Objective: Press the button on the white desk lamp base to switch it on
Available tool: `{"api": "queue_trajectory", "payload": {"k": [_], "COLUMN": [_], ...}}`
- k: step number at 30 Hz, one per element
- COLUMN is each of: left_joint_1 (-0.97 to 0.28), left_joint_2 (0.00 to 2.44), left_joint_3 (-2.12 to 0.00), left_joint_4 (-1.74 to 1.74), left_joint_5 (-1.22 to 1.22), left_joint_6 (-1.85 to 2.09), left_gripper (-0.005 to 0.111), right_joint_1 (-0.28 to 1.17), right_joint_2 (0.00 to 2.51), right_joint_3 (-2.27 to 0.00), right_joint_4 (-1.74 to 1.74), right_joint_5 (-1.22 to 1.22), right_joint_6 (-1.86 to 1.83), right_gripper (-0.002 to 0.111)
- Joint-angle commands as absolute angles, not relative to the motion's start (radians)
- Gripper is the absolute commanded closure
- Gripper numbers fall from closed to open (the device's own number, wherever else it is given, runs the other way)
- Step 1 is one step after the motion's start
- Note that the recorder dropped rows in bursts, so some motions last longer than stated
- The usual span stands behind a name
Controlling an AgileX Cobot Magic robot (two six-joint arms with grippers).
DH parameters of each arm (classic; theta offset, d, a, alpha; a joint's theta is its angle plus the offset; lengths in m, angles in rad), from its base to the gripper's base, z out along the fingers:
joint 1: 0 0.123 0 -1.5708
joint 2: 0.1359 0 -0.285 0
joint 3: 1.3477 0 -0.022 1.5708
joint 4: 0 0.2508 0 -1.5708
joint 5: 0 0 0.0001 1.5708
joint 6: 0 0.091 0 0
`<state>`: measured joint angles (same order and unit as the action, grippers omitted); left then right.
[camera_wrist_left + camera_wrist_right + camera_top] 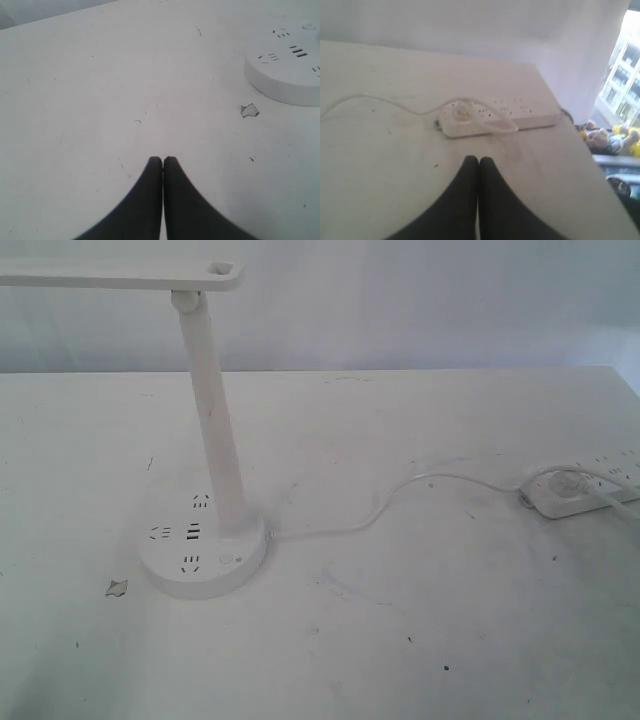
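White on white makes the exterior view hard to read. The lamp stands left of centre on the surface, its head cut off by the left edge. The base carries dark slots. The button is only a faint ring on its near part, in front of the stem. A cord runs from the base to a strip cropped by the right edge. A small flake lies just left of the base. Neither claw shows here.

In the left wrist view, the left claw has its fingers pressed together, empty, over bare surface and well apart from the base, which the frame crops. The button is beyond the frame's edge.

In the right wrist view, the right claw is likewise closed and empty, near the strip, where a plug sits. Blurred coloured shapes beyond the surface cannot be made out.
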<state>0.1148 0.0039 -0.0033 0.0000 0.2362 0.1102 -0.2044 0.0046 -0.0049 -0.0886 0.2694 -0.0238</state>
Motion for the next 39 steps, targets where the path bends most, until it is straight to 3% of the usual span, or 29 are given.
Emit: {"api": "queue_trajectory", "payload": {"k": [1,9,20,39], "left_joint_1": [0.117,0.117,0.117,0.117], "left_joint_2": [0.0,0.0,0.0,0.0], "left_joint_3": [0.0,0.0,0.0,0.0], "left_joint_4": [-0.006,-0.006,-0.006,-0.006], "left_joint_5": [0.235,0.235,0.235,0.235], "left_joint_6": [0.109,0.109,0.109,0.109], "left_gripper": [0.107,0.107,0.107,0.107], "right_joint_1": [-0.21,-0.21,-0.21,-0.21], "right_joint_2": [0.0,0.0,0.0,0.0], "right_joint_3": [0.0,0.0,0.0,0.0], "right_joint_4": [-0.162,-0.135,-0.056,-0.027], "right_joint_5": [0.117,-0.137,-0.767,-1.002], "right_joint_6": [-0.022,0.028,0.657,0.74], "right_gripper": [0.108,0.108,0.108,0.108]}}
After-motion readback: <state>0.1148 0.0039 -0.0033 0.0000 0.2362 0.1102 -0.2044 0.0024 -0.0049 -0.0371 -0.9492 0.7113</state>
